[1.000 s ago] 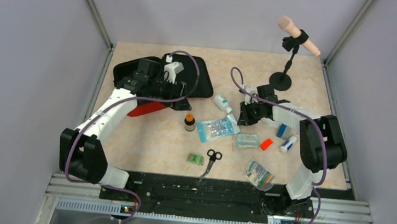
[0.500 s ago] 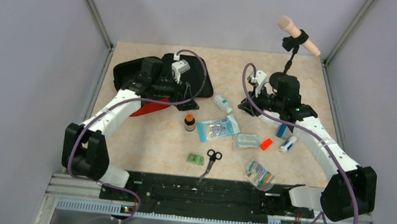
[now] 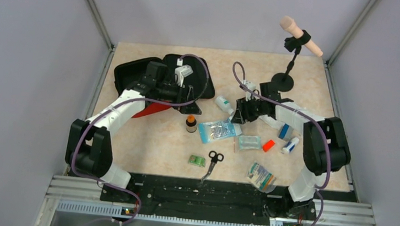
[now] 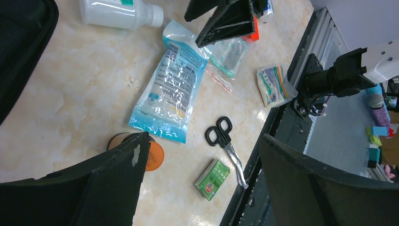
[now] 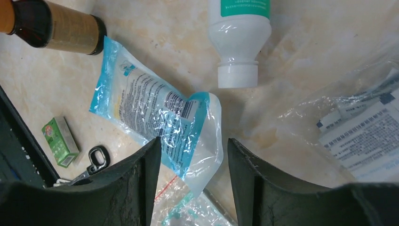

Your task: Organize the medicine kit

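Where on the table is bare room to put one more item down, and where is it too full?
Bare table lies at the near left, between the left arm, the brown bottle and the green box. A smaller strip lies at the far edge between the medicine kit and the microphone stand. Crowded: from the blue pouch to the white tube.

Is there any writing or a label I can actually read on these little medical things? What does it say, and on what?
No text here can be read.
Blue pouch: lines of dark print, too small.
White bottle: white lettering on its green label, blurred and cut off.
Green box: print too small.
Clear packet: printed sheets inside, blurred.
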Controlling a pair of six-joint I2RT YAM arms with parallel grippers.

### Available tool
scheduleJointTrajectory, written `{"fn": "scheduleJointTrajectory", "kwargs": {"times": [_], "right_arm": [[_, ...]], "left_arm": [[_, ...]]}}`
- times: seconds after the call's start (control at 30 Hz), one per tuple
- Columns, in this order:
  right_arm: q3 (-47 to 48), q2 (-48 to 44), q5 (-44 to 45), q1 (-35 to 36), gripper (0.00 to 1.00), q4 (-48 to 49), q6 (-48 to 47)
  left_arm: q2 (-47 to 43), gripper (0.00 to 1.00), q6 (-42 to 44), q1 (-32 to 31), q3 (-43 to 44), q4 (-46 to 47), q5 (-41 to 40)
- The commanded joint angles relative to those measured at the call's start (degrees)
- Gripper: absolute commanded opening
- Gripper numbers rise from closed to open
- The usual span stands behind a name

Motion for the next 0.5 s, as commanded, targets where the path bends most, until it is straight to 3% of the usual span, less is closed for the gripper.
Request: {"fn": "scheduleJointTrajectory", "kwargs": {"times": [0.0,0.33,0.47], "right_arm": [[4.41,5.46,-3.82,-0.99,0.52,2.48,0.62],[3.66,12.04,-12.42,-2.70,0.48,7.98,0.28],[5.17,15.03,-16.91,-2.68,0.41,7.05,0.94]], "left_arm": [[-4.05,0.90,-0.62,-0.10,-1.86,-1.07,0.18],[-6.74,0.90,0.09,-0.09,-4.14,-0.42,-0.01],[-6.30,0.90,-0.17,-0.10,-4.97,0.53,-0.09]]}}
